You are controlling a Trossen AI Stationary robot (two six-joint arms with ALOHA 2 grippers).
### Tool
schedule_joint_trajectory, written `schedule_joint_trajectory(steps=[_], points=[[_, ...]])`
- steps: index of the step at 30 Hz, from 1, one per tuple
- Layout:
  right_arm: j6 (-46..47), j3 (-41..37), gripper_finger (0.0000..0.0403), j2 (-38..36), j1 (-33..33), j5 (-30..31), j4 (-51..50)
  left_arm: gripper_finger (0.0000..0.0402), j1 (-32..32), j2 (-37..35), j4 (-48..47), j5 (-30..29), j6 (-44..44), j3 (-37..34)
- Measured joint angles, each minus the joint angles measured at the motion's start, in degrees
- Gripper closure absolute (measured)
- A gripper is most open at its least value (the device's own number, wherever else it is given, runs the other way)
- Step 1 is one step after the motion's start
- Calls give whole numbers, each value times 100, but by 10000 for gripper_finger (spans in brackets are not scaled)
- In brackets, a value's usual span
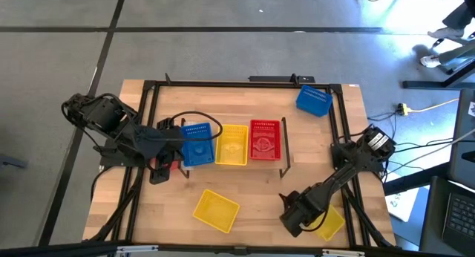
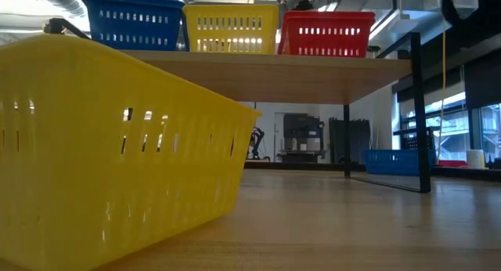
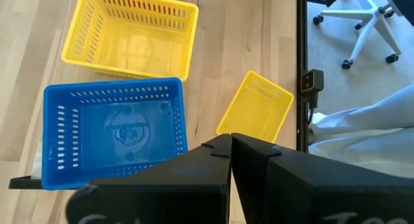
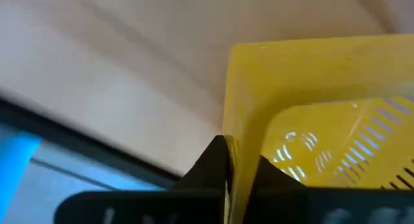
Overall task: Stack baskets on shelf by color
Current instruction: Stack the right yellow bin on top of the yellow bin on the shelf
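While the left gripper [image 3: 229,153] hangs with its fingers pressed together and holding nothing, just over the near edge of the blue basket [image 1: 197,143] at the left end of the shelf [image 1: 286,149], the right gripper [image 4: 234,166] is at the table's front right corner, its fingers pinched shut on the thin wall of a yellow basket [image 1: 329,223]. That basket lies tilted on the wooden tabletop [image 1: 260,201], largely hidden beneath the right arm in the high view; the right wrist view shows its smooth yellow rim between the fingers and slotted perforations on the inner wall. Three baskets sit side by side on the shelf: blue, then a yellow one [image 1: 231,144], then a red one [image 1: 265,139], each rectangular with rows of narrow slots along the upper sides. In the low view they stand upright in a row on the light-wood board, which rests on thin black legs. A second loose yellow basket [image 1: 216,209] sits askew on the tabletop in front of the shelf, open side up. Another blue basket [image 1: 313,99] lies tilted near the back right corner of the table, beside the black frame [image 1: 223,84].
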Motion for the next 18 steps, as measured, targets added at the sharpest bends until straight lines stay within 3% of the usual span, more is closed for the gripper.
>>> schedule_joint_trajectory(steps=[6, 12, 18], points=[[-861, 1022, 402, -25, -49, -7, -992, 401, 0, 0, 122, 0, -27, 0], [-1753, 2199, 402, -27, -21, -283, -2844, 401, 4, 39, 330, -19, 285, 2], [-2314, 3539, 403, -32, -3, -111, -4254, 401, 61, 81, 405, -40, 495, 2]])
